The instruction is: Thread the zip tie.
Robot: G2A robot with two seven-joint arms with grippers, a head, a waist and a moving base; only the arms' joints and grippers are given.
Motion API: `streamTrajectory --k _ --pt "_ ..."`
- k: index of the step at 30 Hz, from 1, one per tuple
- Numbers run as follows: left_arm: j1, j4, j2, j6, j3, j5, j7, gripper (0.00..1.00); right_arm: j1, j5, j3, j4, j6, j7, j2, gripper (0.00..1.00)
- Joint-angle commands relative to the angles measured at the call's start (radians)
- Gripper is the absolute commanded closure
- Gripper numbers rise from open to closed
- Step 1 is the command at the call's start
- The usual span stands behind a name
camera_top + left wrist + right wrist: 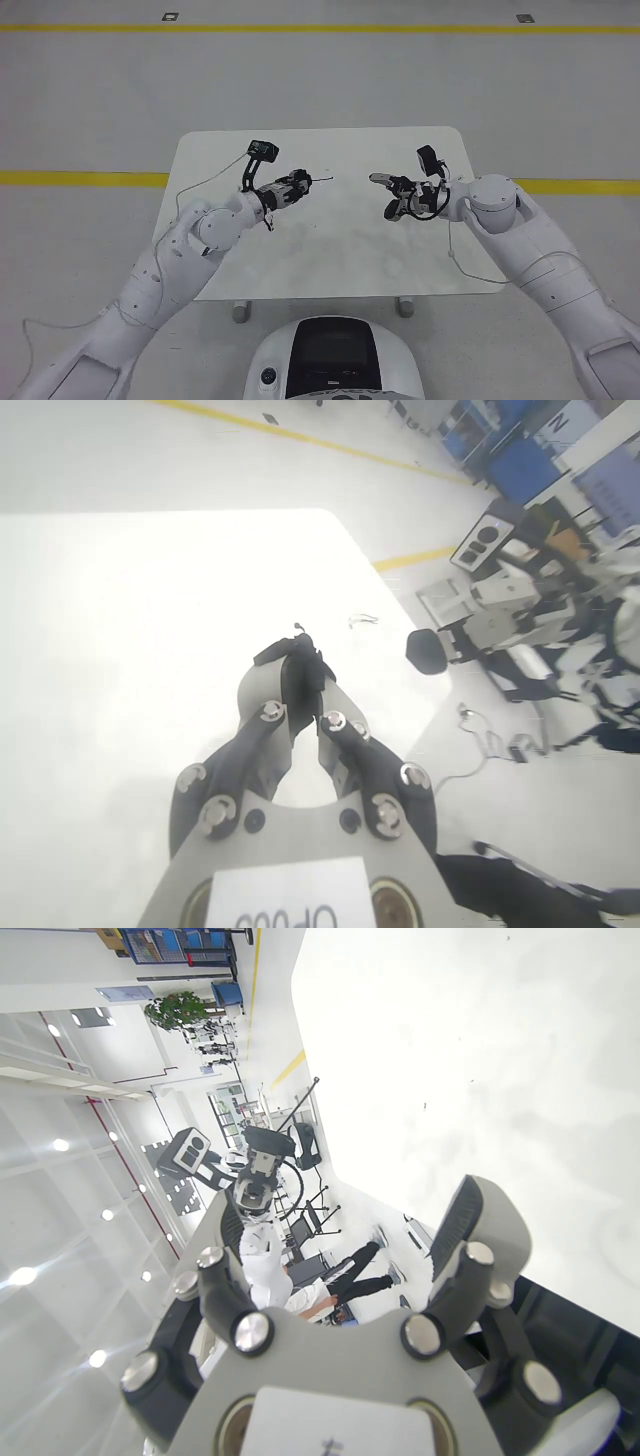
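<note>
We see the left arm bent at the elbow over the smooth white table with rounded corners (330, 250), its forearm angled in toward the middle. The left gripper (303, 182) is clenched on the thin black plastic zip tie (320, 180), whose slim, straight tail juts past the fingertips toward the other arm. From the left wrist we see the grey metal fingers (257, 687) pressed together around the dark strap. The right arm comes in from the opposite side and faces the left one across a gap. The right gripper (350, 1218) is released, its ribbed black pads (457, 1218) spread wide apart.
</note>
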Motion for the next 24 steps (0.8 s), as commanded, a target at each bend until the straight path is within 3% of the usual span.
streamTrajectory --k 1,6,9,16,17,19,20,21,24 --pt "-0.007 0.027 0.002 -0.031 -0.027 -0.123 -0.071 1.0 0.0 0.0 0.0 0.0 0.0 0.0 0.0 0.0" --pt "-0.021 0.091 0.005 -0.05 -0.048 -0.253 -0.198 1.0 0.0 0.0 0.0 0.0 0.0 0.0 0.0 0.0" --pt "-0.031 0.107 0.004 -0.082 -0.054 -0.273 -0.2 1.0 0.0 0.0 0.0 0.0 0.0 0.0 0.0 0.0" --pt "-0.031 0.107 0.004 -0.082 -0.054 -0.273 -0.2 1.0 0.0 0.0 0.0 0.0 0.0 0.0 0.0 0.0" --pt "-0.022 0.11 0.003 -0.078 -0.056 -0.314 -0.197 1.0 0.0 0.0 0.0 0.0 0.0 0.0 0.0 0.0" --pt "-0.029 0.144 -0.001 -0.061 -0.068 -0.438 -0.251 1.0 -0.005 0.001 0.001 0.0 -0.01 -0.005 0.0 0.0" --pt "-0.035 0.155 -0.002 -0.066 -0.073 -0.491 -0.286 1.0 -0.014 0.0 0.003 -0.002 -0.048 0.007 0.0 0.0" --pt "-0.038 0.174 -0.004 -0.077 -0.078 -0.598 -0.364 1.0 -0.023 -0.006 0.008 0.017 -0.106 0.04 0.001 0.0" --pt "-0.055 0.222 -0.006 -0.093 -0.084 -0.732 -0.5 1.0 -0.034 -0.017 0.018 0.044 -0.233 0.147 0.006 0.0"
